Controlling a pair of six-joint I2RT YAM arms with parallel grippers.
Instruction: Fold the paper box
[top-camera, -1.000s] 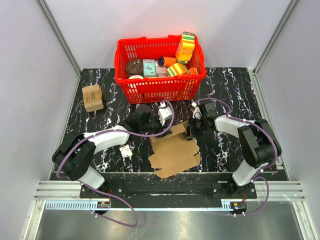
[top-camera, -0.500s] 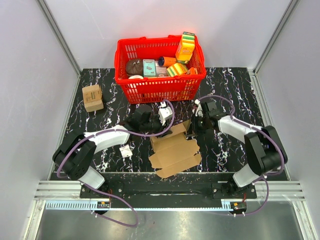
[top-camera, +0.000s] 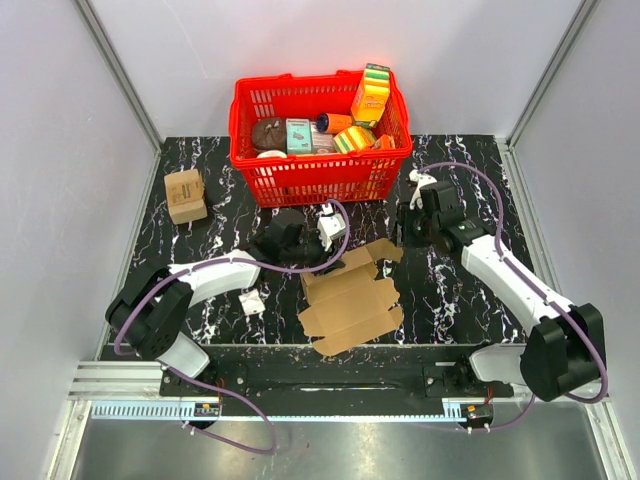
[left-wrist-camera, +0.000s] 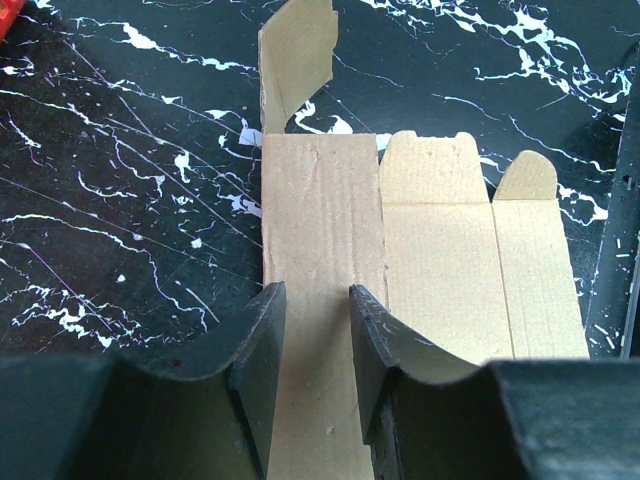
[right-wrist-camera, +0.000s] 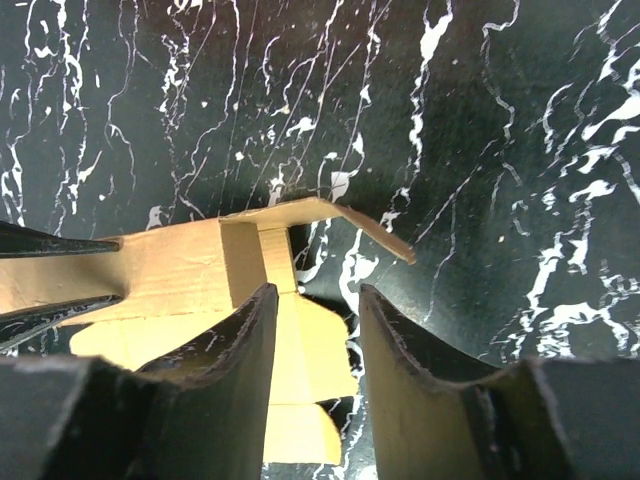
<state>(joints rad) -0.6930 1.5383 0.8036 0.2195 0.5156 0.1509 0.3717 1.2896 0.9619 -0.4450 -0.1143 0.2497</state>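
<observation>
Though overhead hides jaws, wrist views show left claw (left-wrist-camera: 315, 293) apart over paper box (left-wrist-camera: 440, 260), right claw (right-wrist-camera: 318, 293) apart.

Left arm reaches forward and inward, low. Left gripper (left-wrist-camera: 317, 300) points more sideways than down, fingers (left-wrist-camera: 262, 340) partly apart, tips over the paper box (left-wrist-camera: 440, 250). Right arm stretches forward, elbow out. Right gripper (right-wrist-camera: 318, 300) hangs clear, jaws apart, holding nothing.
</observation>
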